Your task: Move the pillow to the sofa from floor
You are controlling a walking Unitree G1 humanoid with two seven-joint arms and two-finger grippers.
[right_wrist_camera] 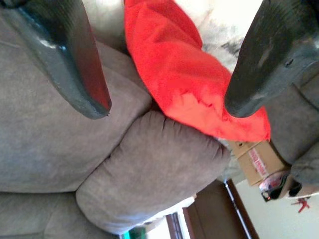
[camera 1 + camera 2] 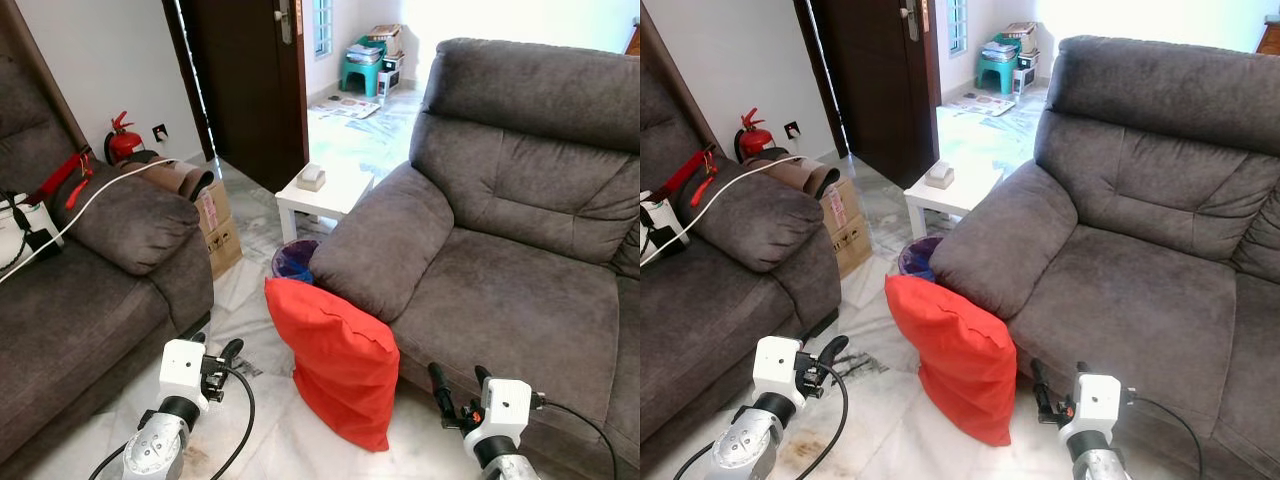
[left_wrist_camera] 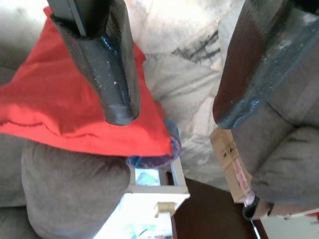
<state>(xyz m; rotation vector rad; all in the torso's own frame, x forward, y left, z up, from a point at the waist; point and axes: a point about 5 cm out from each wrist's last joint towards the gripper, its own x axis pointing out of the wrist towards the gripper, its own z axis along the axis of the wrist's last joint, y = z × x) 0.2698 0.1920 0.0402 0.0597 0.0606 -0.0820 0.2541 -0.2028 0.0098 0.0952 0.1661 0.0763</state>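
Task barely started: the pillow [image 2: 335,360] sits on the floor [image 2: 255,430], standing on edge and leaning against the front of the right sofa [image 2: 520,290], just below its armrest [image 2: 385,240]. Nothing lifted yet. Left to do: reach, grasp, lift, place on the seat cushion [image 2: 510,300].

Left gripper [image 2: 228,357] is low over the floor, left of the pillow and a bit apart from it, not touching. In the left wrist view its fingers [image 3: 107,64] are spread, nothing between them, pillow seen past them. Right gripper [image 2: 460,385] is by the sofa's front edge, right of the pillow, near but no contact. Right wrist view shows fingers [image 1: 75,55] wide apart, also empty, with pillow and armrest beyond. So both released, both roughly flanking the pillow; looks like a pre-grasp approach, prob. a two-arm squeeze, but that's a guess.

Pillow look: bright red-orange fabric, roughly rectangular, plump and soft, some creases, seam line along the edge. Top corner points up-left, bottom corner rests on the tile. The side toward the sofa is hidden, so can't tell how much it's pressed in there.

Other stuff: second sofa [image 2: 90,290] on the left w/ a white cable [image 2: 95,195] across it, small white table [image 2: 325,195] behind, cardboard box [image 2: 220,230], fire extinguisher [image 2: 122,140] by the wall.
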